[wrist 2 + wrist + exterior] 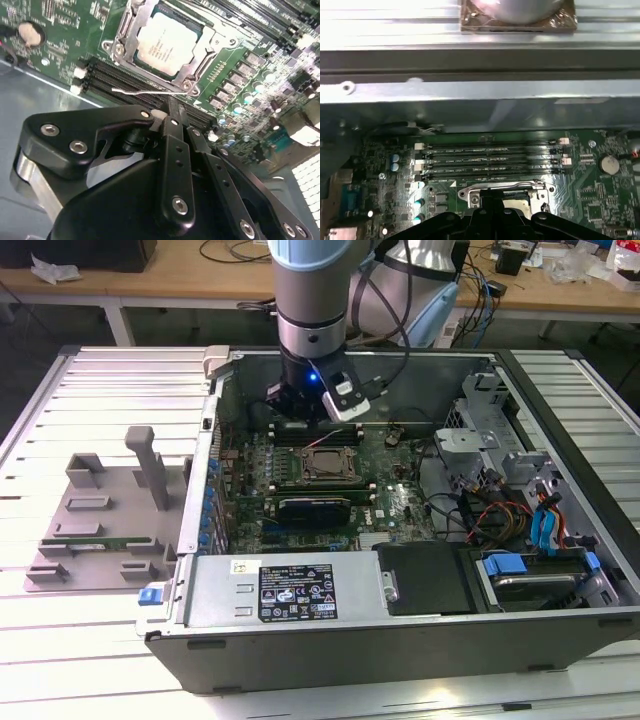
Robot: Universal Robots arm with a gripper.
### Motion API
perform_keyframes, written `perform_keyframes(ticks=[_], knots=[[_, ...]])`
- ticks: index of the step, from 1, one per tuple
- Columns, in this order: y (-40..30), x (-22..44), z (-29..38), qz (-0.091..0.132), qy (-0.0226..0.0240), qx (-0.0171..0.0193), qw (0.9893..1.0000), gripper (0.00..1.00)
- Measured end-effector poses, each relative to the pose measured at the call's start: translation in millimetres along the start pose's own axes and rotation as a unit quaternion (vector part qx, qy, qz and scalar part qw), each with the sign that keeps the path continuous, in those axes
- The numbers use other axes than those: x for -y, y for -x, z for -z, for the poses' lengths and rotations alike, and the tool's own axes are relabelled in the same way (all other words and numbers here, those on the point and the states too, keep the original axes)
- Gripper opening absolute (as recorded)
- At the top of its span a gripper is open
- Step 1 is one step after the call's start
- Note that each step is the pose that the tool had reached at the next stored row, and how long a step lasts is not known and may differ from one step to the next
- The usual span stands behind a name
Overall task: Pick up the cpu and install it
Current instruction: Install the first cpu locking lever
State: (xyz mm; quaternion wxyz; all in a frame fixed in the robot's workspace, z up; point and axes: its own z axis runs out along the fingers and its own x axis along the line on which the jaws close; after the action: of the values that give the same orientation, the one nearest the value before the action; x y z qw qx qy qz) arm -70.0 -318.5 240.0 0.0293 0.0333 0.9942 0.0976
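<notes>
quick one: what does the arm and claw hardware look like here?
Arm: grey metal tube with pale blue caps, a black wrist section with a lit blue light, black cables looping off it. Claw: matte black linkage plates joined by silver screws.

You've got 1 cpu (pixel 165 43), upper centre of the second wrist view; 1 open computer case (pixel 560 635); 1 grey holder tray (pixel 95 560) at left of the exterior view; 4 memory slots (pixel 490 160) mid-frame in first wrist view; 1 coin battery (pixel 608 164) at right.
</notes>
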Motion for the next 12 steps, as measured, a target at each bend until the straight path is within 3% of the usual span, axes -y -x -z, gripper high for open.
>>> perform_keyframes(ticks=[3, 4, 9, 10, 12], knots=[[0.2, 1.2, -6.3, -0.039, 0.0022, 0.0074, 0.9992, 0.11], [0.3, 1.6, -8.2, -0.054, 0.0028, 0.0103, 0.9985, 0.11], [0.3, 1.8, -9.0, -0.064, 0.0033, 0.0124, 0.9979, 0.11], [0.2, 2.0, -10.5, -0.075, 0.0061, 0.0142, 0.9971, 0.11], [0.1, 2.7, -13.6, -0.107, 0.0058, 0.0206, 0.9941, 0.11]])
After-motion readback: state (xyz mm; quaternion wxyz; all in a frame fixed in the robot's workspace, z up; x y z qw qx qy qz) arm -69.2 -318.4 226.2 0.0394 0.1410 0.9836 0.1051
